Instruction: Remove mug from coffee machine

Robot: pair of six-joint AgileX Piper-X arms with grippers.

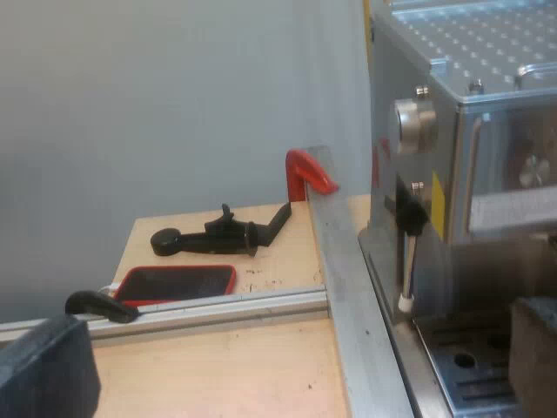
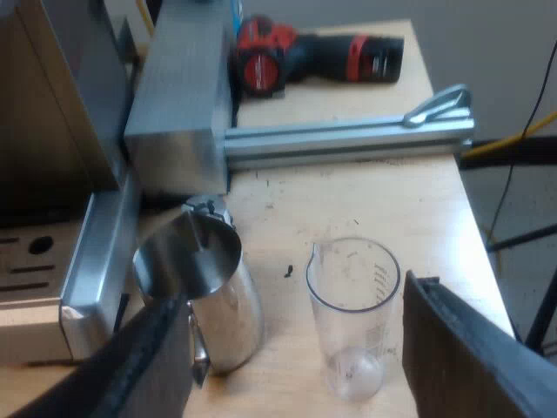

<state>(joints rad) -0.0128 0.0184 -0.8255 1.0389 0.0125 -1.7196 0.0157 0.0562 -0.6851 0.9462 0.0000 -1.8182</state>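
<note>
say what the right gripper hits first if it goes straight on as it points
Likely the measuring glass, upright between the open fingers of the right gripper; the metal jug stands close too. Depth is unclear.

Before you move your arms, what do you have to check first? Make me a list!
1. Is my right gripper open: ok, fingers wide apart.
2. Is my left gripper open: ok, fingers wide apart.
3. Is my left gripper near the coffee machine: ok, it hangs by the machine's tray.
4. Are the glass and the metal jug upright: ok, side by side, apart.
5. Is the path free for my right gripper: probably not ok, glass and metal jug stand close under it.
6. Where the mug stands: cannot tell.
</note>
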